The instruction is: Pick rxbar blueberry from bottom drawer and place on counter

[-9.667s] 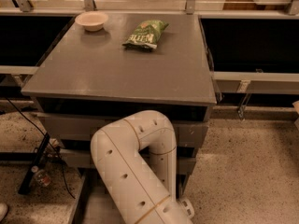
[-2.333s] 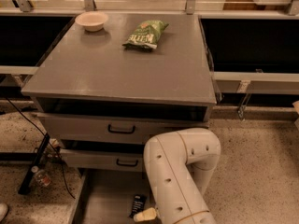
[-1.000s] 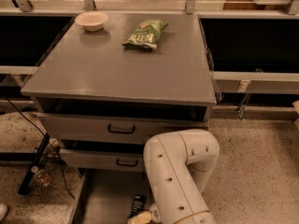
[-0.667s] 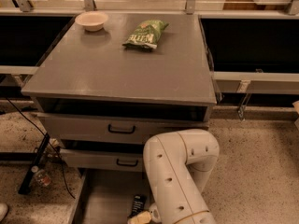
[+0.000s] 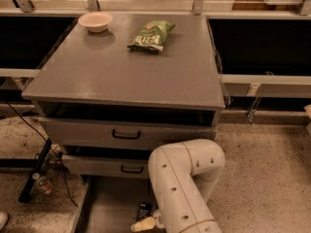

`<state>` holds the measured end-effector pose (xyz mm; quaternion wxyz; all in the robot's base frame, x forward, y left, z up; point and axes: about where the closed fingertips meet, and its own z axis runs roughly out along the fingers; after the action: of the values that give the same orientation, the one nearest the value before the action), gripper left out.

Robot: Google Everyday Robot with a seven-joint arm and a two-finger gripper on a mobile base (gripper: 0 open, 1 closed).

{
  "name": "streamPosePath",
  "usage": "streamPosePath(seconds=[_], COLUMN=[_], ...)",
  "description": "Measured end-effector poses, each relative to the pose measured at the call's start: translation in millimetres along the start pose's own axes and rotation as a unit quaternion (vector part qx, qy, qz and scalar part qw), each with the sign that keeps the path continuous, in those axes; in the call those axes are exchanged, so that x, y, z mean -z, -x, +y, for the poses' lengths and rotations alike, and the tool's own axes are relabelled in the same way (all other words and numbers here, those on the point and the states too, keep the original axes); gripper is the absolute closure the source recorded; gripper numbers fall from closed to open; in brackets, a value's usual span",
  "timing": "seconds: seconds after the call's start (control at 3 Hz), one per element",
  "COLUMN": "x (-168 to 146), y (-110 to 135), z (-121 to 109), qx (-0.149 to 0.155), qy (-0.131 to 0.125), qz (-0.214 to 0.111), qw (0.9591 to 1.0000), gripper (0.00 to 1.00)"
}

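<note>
The gripper sits in the bottom drawer just beside the rxbar blueberry, and whether it grips the bar cannot be told

Dark rxbar blueberry lies flat in the open bottom drawer, gripper just beside it.

A green chip bag lies flat, a pale bowl to its left and slightly farther back, a black-handled top drawer and middle drawer below and nearer than it, a small bottle on the speckled floor far to its front-left
</note>
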<state>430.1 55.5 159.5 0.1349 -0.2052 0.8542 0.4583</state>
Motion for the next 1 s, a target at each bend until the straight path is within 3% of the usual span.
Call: streamPosePath(seconds=[0.33, 0.67, 1.0], x=[-20.4, -20.4, -20.4], y=[9.0, 9.0, 9.0], z=[0.3, 0.3, 0.3], qx=[0.012, 0.012, 0.012], qy=[0.022, 0.022, 0.022], qz=[-0.001, -0.001, -0.001], qw=[0.9997, 0.9997, 0.9997], gripper=[0.0, 0.0, 0.2])
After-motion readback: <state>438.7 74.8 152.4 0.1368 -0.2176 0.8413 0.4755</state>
